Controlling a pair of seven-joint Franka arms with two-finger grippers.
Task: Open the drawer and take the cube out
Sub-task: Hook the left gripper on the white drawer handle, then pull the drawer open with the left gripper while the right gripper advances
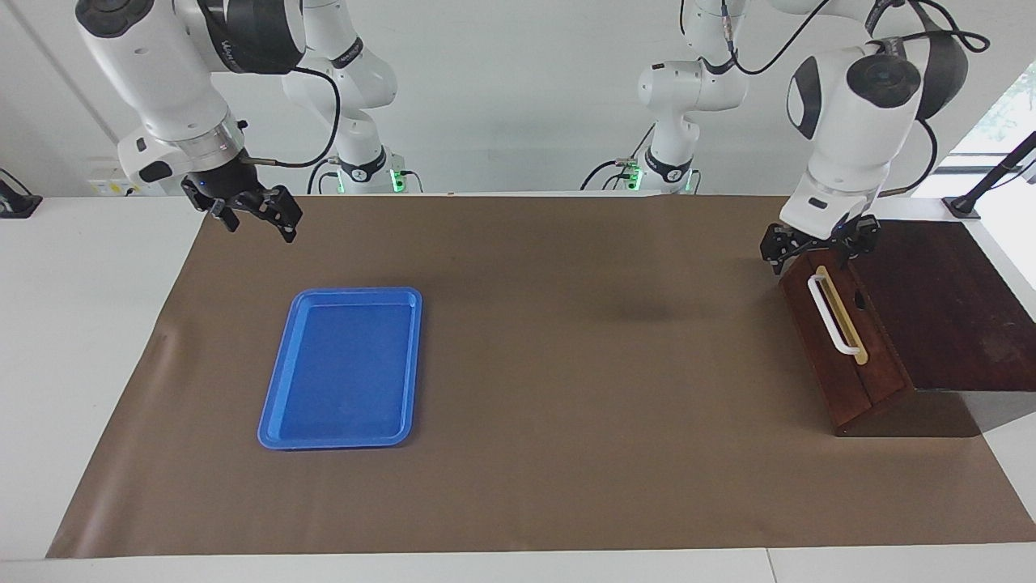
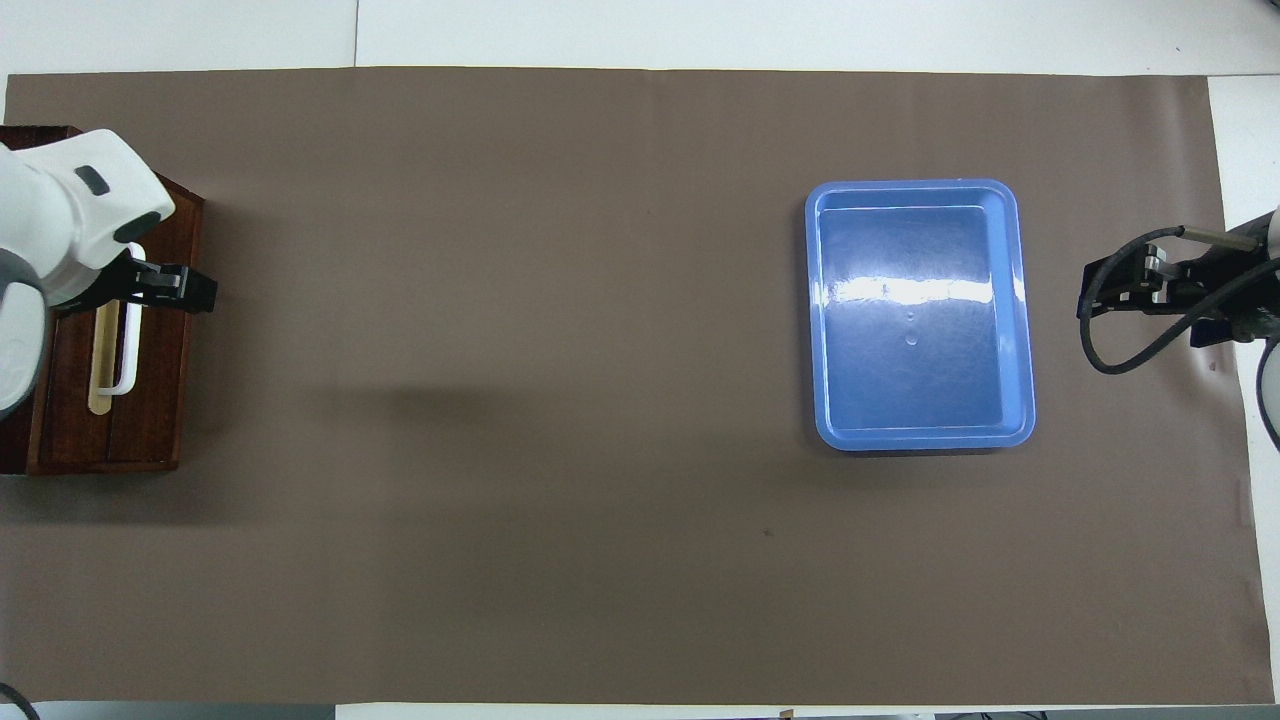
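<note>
Just under the left gripper (image 1: 819, 247) – the drawer (image 1: 842, 340), shut; right gripper (image 1: 252, 212) waits.

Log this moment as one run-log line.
drawer: closed | cube: unseen | left gripper: at handle top | right gripper: waiting, raised | blue tray: empty

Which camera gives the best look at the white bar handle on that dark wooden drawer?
The facing view: the white bar handle on the dark reddish-brown wooden drawer shows whole, below the left gripper. In the overhead view the left arm covers the handle's upper end.
</note>
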